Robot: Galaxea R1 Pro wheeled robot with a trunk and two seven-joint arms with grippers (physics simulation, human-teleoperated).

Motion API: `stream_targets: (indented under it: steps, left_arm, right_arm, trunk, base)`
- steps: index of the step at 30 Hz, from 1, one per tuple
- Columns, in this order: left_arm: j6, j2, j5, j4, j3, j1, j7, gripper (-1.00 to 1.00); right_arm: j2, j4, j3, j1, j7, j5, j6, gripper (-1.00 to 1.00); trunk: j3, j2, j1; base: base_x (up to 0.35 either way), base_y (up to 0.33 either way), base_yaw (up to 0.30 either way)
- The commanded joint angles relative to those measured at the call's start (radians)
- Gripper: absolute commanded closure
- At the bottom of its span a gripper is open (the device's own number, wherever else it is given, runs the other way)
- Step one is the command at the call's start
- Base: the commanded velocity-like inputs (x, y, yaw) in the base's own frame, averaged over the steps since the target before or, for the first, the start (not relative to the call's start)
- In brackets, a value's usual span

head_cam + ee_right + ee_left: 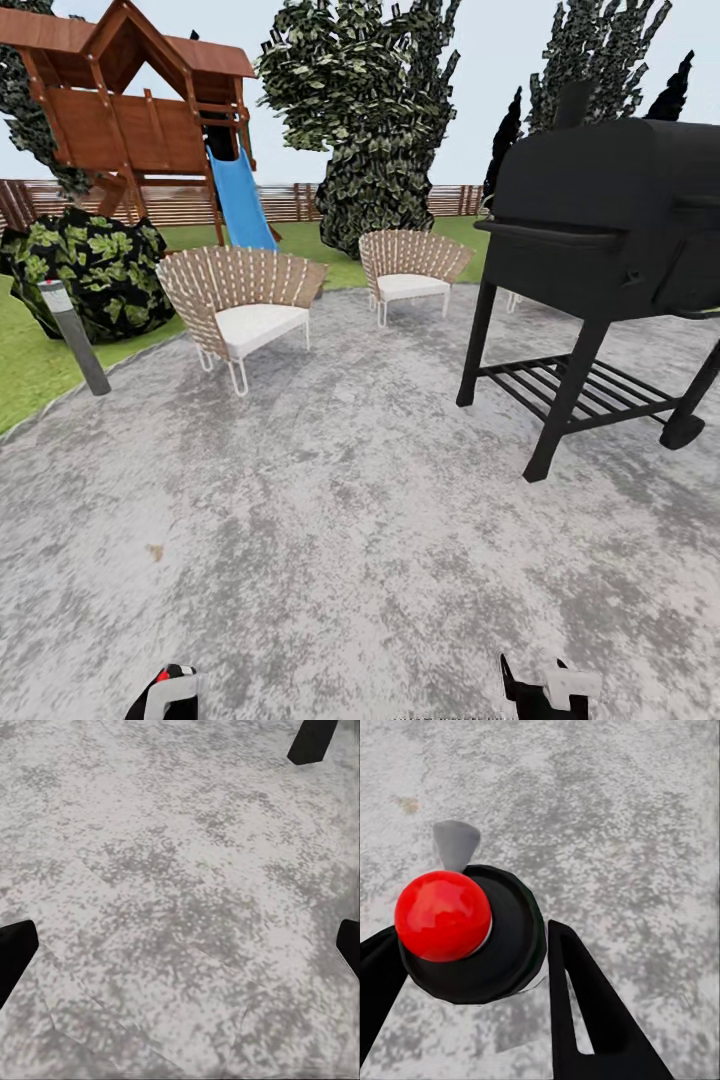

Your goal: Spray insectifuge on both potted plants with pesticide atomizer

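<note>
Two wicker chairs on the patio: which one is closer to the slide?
The left chair, the larger one in the head view. It sits just below the blue slide and near the dark bush; the other chair stands nearer the black grill.

A round grey mottled patio (330, 520) fills the foreground. Two wicker chairs (238, 305) with white cushions stand on it, and a black barbecue grill (600, 260) at the right. Behind lie lawn (30, 365), a dark bush (90, 265), a wooden playhouse (130, 100) with a blue slide (240, 205), tall trees (370, 110) and a slatted fence (180, 200) under pale sky.
</note>
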Motion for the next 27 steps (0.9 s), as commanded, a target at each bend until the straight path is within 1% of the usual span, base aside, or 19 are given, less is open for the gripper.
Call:
stream_targets:
  steps: [1,27]
  left_arm:
    - [-0.003,0.001,0.002,0.001,0.0,0.0,0.001,1.0]
    - [-0.002,0.001,0.006,0.007,0.003,0.0,0.002,1.0]
  right_arm:
    - [0.0,0.001,-0.001,-0.001,-0.001,0.0,-0.003,-1.0]
    - [0.0,0.002,-0.001,-0.001,-0.001,0.0,-0.003,-1.0]
  trunk:
    - [-0.001,0.0,0.0]
    - [-0.001,0.0,0.0]
  base:
    - [0.0,0.0,-0.3]
    - [0.0,0.0,-0.3]
